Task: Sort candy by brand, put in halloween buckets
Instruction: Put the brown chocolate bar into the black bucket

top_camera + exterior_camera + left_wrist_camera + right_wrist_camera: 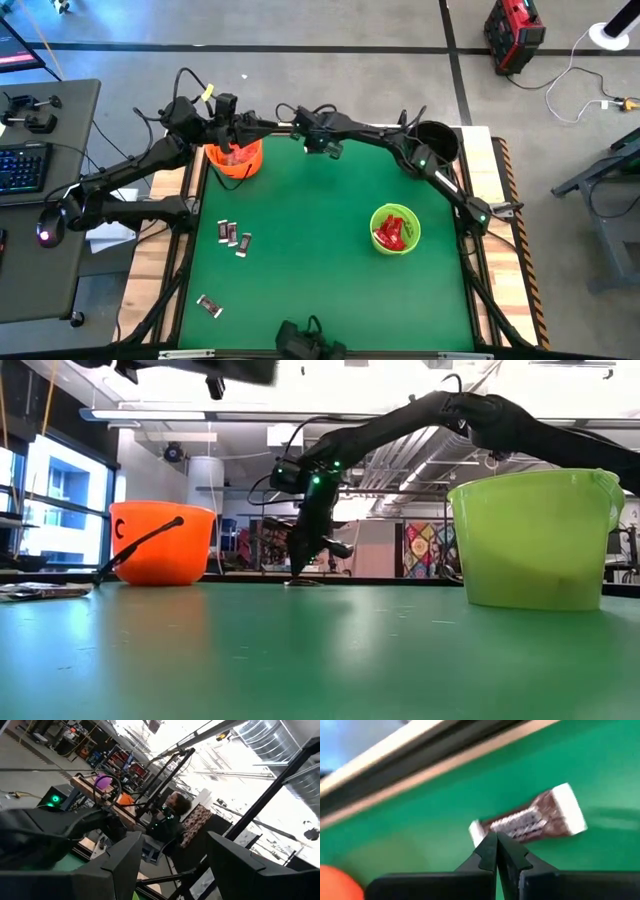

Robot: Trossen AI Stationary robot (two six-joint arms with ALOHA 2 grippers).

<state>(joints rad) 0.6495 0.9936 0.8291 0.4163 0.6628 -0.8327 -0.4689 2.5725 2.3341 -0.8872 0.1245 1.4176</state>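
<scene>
While the right claw is lowered at the far edge of the green surface, its fingers are seen pressed together with nothing between them, just in front of a brown-and-silver wrapped candy lying flat on the felt; this is judged to be a positioning step ahead of a pick, the tips being brought close so that they can be spread over the wrapper. The left claw is held high near the orange bucket, its fingers parted and empty in the wrist view, and it points level, not down over that pail for a release. The lime green bucket is noted toward the right side holding red-wrapped sweets, and the black bucket is set at the far right corner under the right arm. Three dark-wrapped pieces are left loose near the left side and one more nearer the front. Sorting is judged partly done.
</scene>
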